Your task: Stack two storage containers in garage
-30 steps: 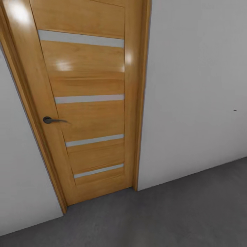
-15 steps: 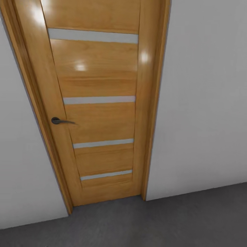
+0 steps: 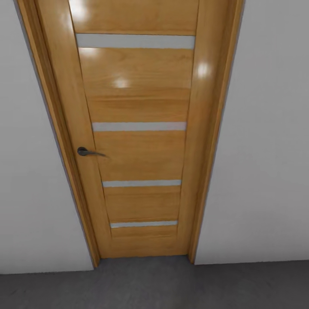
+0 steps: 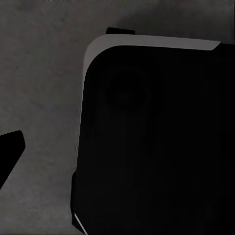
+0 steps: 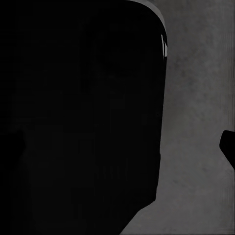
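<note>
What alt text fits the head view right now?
A closed wooden door with four pale horizontal strips stands straight ahead, its dark lever handle at the door's left edge. Pale grey wall flanks the frame on both sides, and dark grey concrete floor runs along the bottom.

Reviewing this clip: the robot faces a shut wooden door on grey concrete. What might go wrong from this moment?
1. The wooden door looks shut in its frame, so driving on would likely hit it.
2. The dark lever handle sits at the door's left edge; no gripper is raised near it in the head view, so opening it may need a reach not yet begun.
3. Both wrist views look down at the concrete floor past a dark body, giving little help for aiming at the handle.
</note>
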Controlling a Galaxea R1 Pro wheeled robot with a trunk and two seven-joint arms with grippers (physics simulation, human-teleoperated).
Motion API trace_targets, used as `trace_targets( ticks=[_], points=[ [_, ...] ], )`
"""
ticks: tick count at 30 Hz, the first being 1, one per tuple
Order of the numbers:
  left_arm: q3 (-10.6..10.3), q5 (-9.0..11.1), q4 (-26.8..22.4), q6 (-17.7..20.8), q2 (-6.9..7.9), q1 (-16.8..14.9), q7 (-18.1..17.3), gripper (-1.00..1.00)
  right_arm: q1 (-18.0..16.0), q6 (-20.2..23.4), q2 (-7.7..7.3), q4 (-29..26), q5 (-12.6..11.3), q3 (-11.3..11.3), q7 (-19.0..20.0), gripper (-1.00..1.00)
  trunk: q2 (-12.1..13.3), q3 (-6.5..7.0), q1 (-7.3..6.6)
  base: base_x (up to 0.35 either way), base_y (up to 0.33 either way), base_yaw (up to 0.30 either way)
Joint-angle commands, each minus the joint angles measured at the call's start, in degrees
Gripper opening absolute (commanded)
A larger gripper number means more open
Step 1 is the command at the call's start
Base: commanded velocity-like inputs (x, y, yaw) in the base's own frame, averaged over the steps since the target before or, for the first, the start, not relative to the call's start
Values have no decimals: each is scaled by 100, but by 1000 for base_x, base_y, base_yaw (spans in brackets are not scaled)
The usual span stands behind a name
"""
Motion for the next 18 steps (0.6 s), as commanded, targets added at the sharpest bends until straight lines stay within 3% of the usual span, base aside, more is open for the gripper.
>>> trace_targets(
  ticks=[1,18],
  points=[
    [1,49,-2,-12,-1,-1,5,100,-1,-16,0,1,3,0,-1,100,-2,-5,2,190,-127,270],
    [1,49,-2,-12,5,-1,5,100,-1,-16,0,1,3,0,-1,100,-2,-5,2,155,-93,269]
  ],
)
